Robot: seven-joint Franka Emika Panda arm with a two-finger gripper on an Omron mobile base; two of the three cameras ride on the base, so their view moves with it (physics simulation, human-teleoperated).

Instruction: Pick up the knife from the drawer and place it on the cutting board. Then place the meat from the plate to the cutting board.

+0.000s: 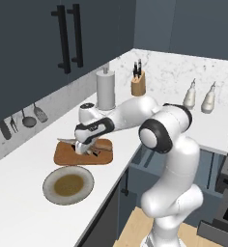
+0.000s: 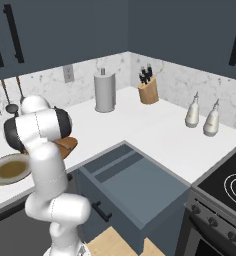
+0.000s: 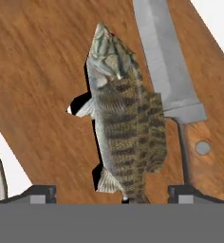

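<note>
On grained wooden cutting board [image 3: 47, 71] | scaly fish-shaped meat [image 3: 126, 128] beside knife [image 3: 168, 71] | fingers [image 3: 42, 193] spread, gripping nothing

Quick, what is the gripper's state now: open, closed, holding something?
Gripper: open, holding nothing; the meat lies between its tips on the cutting board.

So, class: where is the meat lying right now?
In the hand view the meat lies on the cutting board, right beside the knife and overlapping its edge, between the gripper tips.
</note>
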